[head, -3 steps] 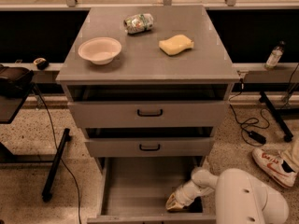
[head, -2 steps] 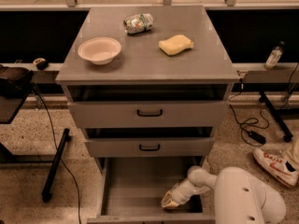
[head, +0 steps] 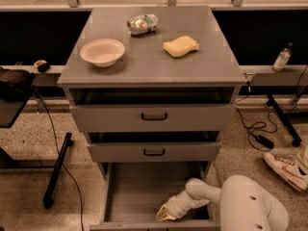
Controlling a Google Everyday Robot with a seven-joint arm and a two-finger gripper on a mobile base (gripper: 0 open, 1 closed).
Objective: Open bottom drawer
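Observation:
The bottom drawer point(head: 139, 189) of the grey cabinet is pulled far out toward the camera, its inside floor bare and its front edge at the lower frame edge; its handle is out of view. My gripper point(head: 165, 214) sits low inside the drawer, near the middle of its front part, at the end of the white arm point(head: 240, 201) coming in from the lower right. The middle drawer point(head: 154, 151) and top drawer point(head: 154, 116), each with a black bar handle, stand slightly out.
On the cabinet top are a pale bowl point(head: 102, 52), a yellow sponge point(head: 181, 46) and a crumpled can point(head: 142, 24). A black stand leg point(head: 55, 170) and cable lie left. A sneaker point(head: 285, 166) and cables lie right. A bottle point(head: 281, 57) stands at the right ledge.
The gripper has moved left and slightly nearer the drawer's front edge. The drawer itself has not visibly moved.

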